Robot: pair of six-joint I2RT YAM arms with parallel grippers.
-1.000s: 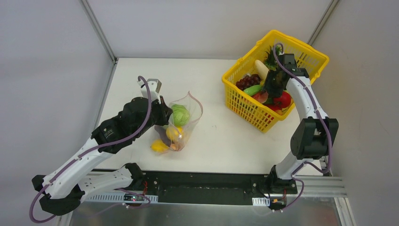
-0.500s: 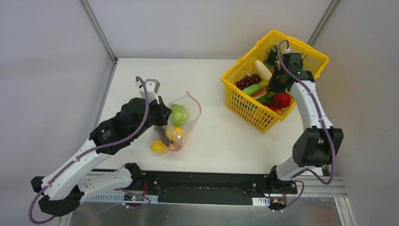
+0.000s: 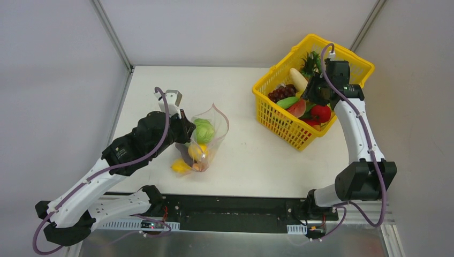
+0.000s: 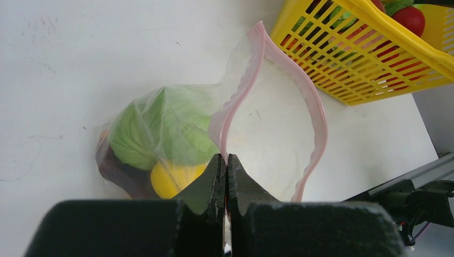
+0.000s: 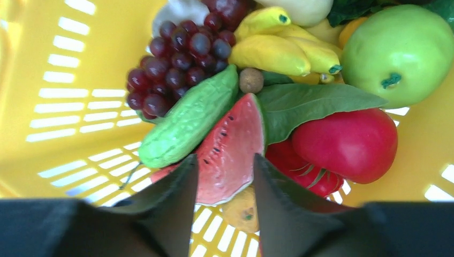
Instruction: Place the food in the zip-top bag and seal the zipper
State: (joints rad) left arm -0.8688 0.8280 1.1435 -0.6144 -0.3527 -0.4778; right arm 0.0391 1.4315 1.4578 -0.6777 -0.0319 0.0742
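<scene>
The clear zip-top bag (image 3: pixel 206 140) hangs from my left gripper with a green cabbage (image 3: pixel 204 130) and yellow fruit (image 3: pixel 197 152) inside. Its pink zipper (image 4: pixel 320 123) stands open in a loop. My left gripper (image 4: pixel 225 160) is shut on the near zipper strip at the bag's mouth and also shows in the top view (image 3: pixel 184 126). My right gripper (image 5: pixel 225 163) is open over the yellow basket (image 3: pixel 278 120), its fingers either side of a watermelon slice (image 5: pixel 230 147). Beside it lie a green cucumber (image 5: pixel 190 115), purple grapes (image 5: pixel 171 67), a red tomato (image 5: pixel 348 142), a green apple (image 5: pixel 399 51) and yellow bananas (image 5: pixel 275 51).
A yellow fruit (image 3: pixel 181 166) lies inside the bag, at its bottom. A metal bracket (image 3: pixel 172 97) stands behind the left gripper. The basket's lattice walls (image 5: pixel 64 112) close in around the right gripper. Grey walls enclose the table.
My right arm has swung up and toward the back of the basket, uncovering the watermelon slice and tomato. My left gripper and the bag have stayed put.
</scene>
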